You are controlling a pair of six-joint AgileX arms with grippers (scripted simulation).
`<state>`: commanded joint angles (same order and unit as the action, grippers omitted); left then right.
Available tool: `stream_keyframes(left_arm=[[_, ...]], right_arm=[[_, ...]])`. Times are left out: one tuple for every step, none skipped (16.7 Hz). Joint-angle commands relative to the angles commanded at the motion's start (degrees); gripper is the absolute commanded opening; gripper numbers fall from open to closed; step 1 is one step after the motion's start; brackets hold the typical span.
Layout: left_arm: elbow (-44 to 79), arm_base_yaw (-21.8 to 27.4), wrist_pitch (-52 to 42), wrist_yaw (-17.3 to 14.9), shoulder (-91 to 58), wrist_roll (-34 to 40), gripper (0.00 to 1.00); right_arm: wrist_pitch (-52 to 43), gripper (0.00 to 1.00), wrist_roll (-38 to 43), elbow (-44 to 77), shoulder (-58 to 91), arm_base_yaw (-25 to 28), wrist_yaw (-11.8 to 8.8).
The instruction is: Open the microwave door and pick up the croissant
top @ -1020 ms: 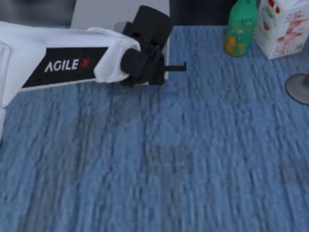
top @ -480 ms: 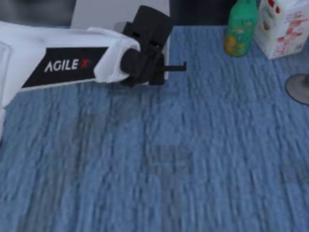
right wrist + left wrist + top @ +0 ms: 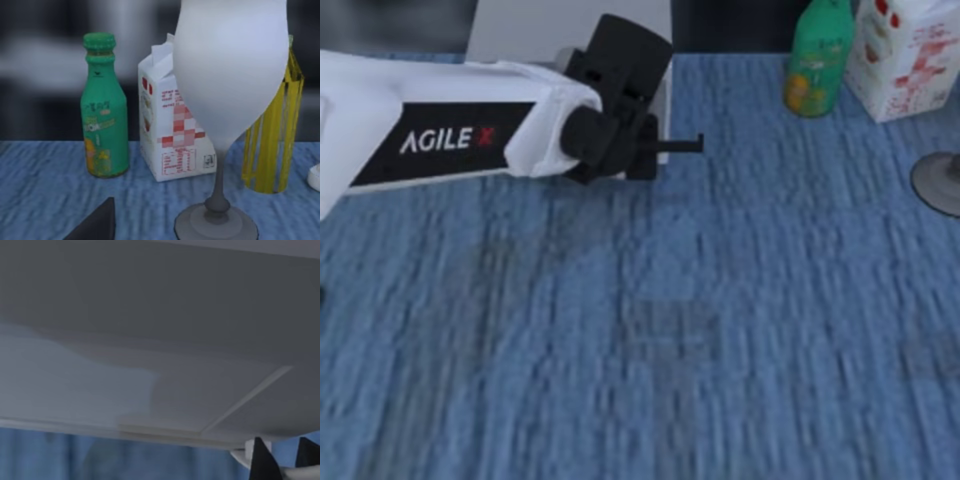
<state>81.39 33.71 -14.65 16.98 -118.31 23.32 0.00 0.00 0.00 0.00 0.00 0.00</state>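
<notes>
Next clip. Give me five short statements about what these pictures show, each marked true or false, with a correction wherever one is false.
1. The left arm's hand is at the front of the microwave, at the table's far edge. True.
2. The croissant lies in plain sight on the blue cloth. False: no croissant shows in any view.
3. A green bottle stands beside a red-and-white carton at the table's far right. True.
4. The wine glass lies tipped on its side. False: it stands upright on its foot.
5. The right arm reaches across the top view. False: only the left arm appears there; the right wrist view faces the glass, bottle and carton.
</notes>
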Motion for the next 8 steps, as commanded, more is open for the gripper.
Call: stream_keyframes(left_arm=[[-0.7, -0.2, 0.5, -0.3, 0.5, -0.6, 0.00], [-1.3, -0.3, 0.7, -0.6, 0.7, -1.0, 0.00], [-1.7, -0.3, 0.7, -0.7, 0.7, -1.3, 0.00], [-1.7, -0.3, 0.7, -0.7, 0.7, -1.3, 0.00], [-1.7, -0.3, 0.7, -0.7, 0.7, -1.3, 0.00], [-1.7, -0.3, 0.7, -0.7, 0.7, -1.3, 0.00], [-1.7, -0.3, 0.7, -0.7, 0.7, -1.3, 0.00], [-1.7, -0.3, 0.7, -0.7, 0.7, -1.3, 0.00]], right_arm=[[0.0, 1.00, 0.0, 0.0, 0.0, 0.0, 0.0], [0.0, 1.00, 0.0, 0.0, 0.0, 0.0, 0.0], [0.0, 1.00, 0.0, 0.0, 0.0, 0.0, 0.0], [0.0, 1.00, 0.0, 0.0, 0.0, 0.0, 0.0], [0.0, 1.00, 0.0, 0.0, 0.0, 0.0, 0.0], [0.0, 1.00, 0.0, 0.0, 0.0, 0.0, 0.0], [0.0, 1.00, 0.0, 0.0, 0.0, 0.0, 0.0], [0.0, 1.00, 0.0, 0.0, 0.0, 0.0, 0.0]])
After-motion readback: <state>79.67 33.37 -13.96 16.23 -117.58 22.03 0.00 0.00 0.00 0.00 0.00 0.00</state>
